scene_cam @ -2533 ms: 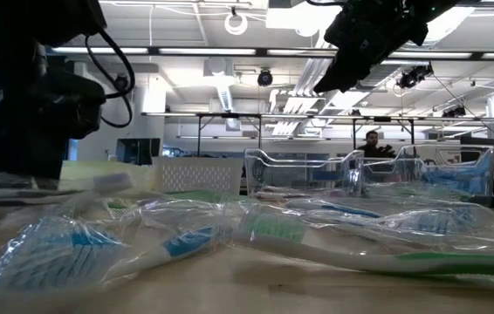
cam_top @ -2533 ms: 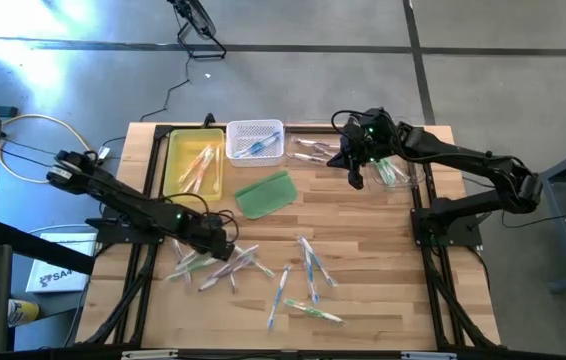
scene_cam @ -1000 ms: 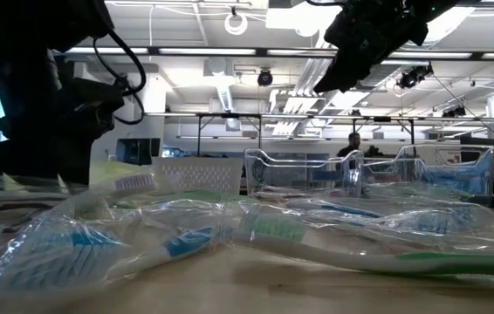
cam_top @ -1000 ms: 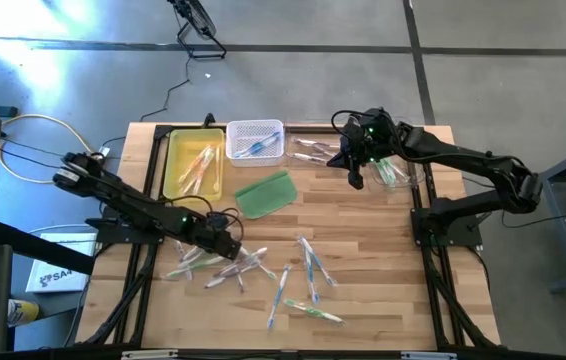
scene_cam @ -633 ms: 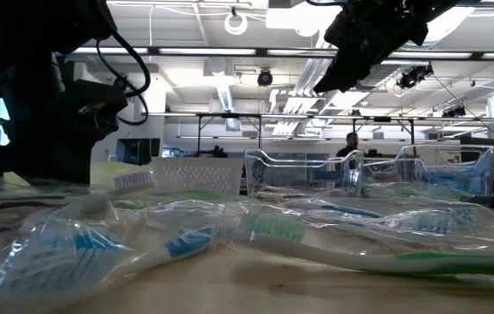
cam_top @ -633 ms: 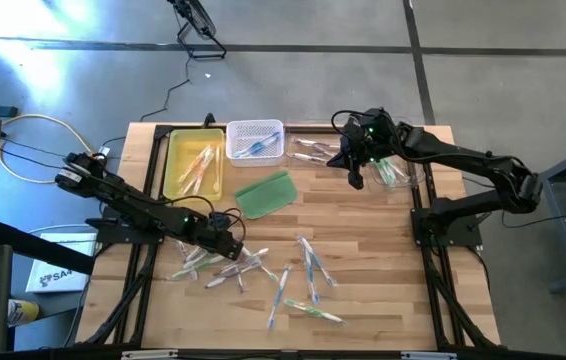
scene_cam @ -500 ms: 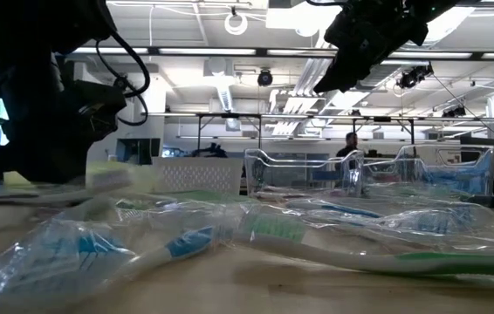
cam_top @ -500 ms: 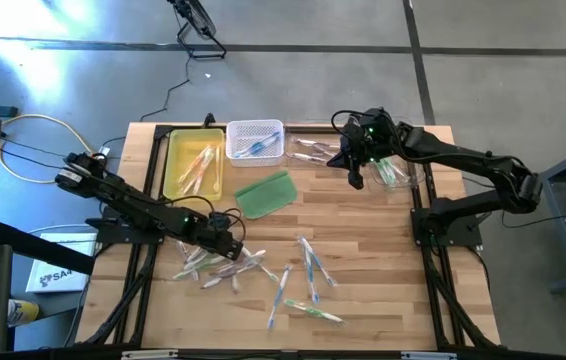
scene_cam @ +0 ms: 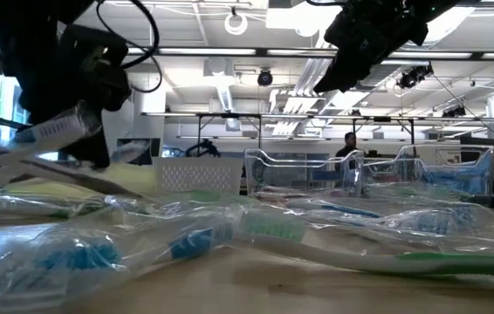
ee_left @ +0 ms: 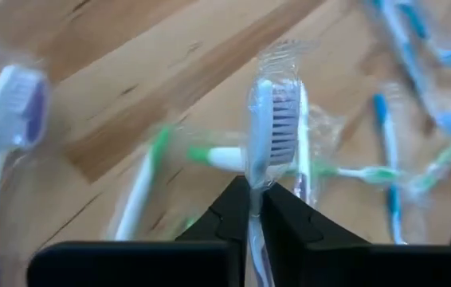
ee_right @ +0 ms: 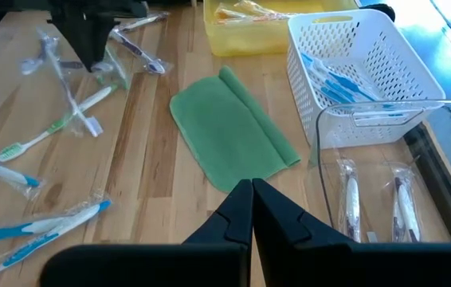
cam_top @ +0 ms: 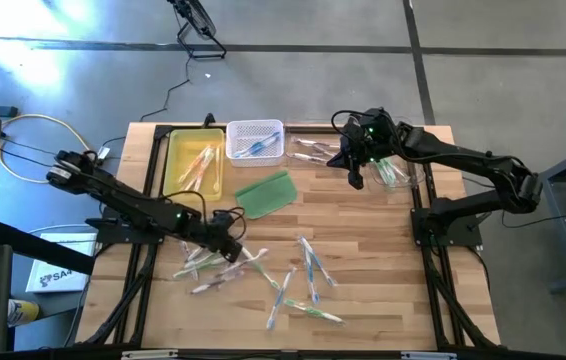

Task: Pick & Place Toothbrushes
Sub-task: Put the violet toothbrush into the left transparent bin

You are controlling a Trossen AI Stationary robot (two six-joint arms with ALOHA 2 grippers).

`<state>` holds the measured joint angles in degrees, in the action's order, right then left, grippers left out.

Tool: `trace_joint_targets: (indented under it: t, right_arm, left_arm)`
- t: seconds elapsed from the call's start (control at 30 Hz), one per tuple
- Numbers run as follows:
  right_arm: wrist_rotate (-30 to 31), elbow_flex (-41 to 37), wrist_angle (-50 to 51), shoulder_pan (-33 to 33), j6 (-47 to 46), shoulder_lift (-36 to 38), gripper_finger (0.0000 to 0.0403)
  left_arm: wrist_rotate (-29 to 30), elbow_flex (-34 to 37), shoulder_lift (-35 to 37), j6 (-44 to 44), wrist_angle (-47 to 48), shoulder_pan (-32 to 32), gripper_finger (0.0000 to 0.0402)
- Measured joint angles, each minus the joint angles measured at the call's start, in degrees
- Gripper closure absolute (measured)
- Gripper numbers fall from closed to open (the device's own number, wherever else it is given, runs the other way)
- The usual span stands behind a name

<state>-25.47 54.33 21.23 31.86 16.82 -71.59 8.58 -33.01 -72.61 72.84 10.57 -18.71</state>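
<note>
From above, your left hand (cam_top: pixel 231 247) is over scattered toothbrushes (cam_top: pixel 293 285) on the bench (cam_top: pixel 363 260); a green pad (cam_top: pixel 264 194) lies beyond. Its wrist view shows fingers clamped on a wrapped purple toothbrush (ee_left: pixel 277 131). Your right hand (ee_right: pixel 251 199), fingers together, hovers near the white basket (ee_right: pixel 353 68).

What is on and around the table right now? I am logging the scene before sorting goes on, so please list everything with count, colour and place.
Loose toothbrushes: about a dozen, green, blue, purple and white, many in clear wrappers, scattered on the near half of the table.
Yellow tray: one, far left, a few toothbrushes inside.
White basket: one, beside the tray, blue toothbrushes inside.
Clear bins: far right, wrapped toothbrushes inside; count unclear.
Green pad: one, mid-table.
Person: one, far off in the room.
Left gripper: shut on a wrapped purple-bristled toothbrush, over the pile.
Right gripper: shut, empty, above the clear bins.
</note>
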Motion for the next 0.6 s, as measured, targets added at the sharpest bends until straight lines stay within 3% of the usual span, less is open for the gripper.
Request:
trace_joint_targets:
  t: [0.33,0.6]
  right_arm:
    - [0.00,0.02,-0.07,0.00,0.00,0.00,0.0401]
    - [0.00,0.00,0.09,0.00,0.00,0.00,0.0401]
  left_arm:
    - [5.10,-0.04,4.79,-15.93,-7.36,4.50,0.0387]
    - [-1.04,-0.07,6.83,-33.93,-17.47,13.78,0.0390]
